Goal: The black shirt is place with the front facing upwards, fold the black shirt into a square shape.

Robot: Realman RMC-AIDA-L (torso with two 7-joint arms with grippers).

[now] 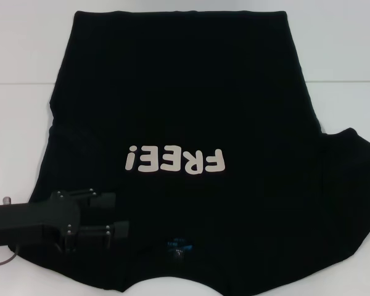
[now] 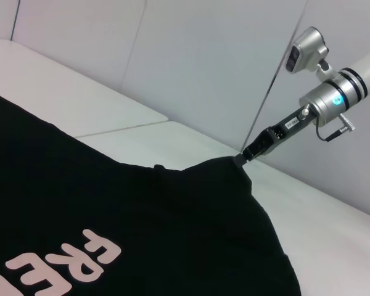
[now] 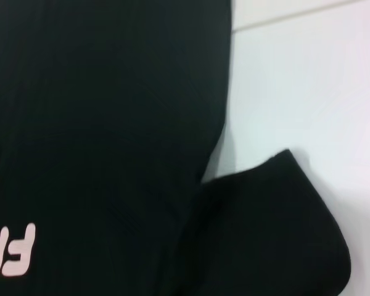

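Fingers of the left tool [image 1: 114, 217] stand parted over the black shirt [image 1: 185, 111], beside its white lettering [image 1: 176, 160]. The right tool [image 2: 250, 153] pinches the far sleeve, seemingly closed. Soft, matte cloth lies spread on the white bench [image 1: 18, 55]; a shallow pinch could slip and wrinkle the fold.

The large black cloth T-shirt [image 1: 179, 105] with white lettering lies face-up on the white table [image 1: 24, 43]; the left gripper [image 1: 114, 216] hovers open-fingered above its near-left part.
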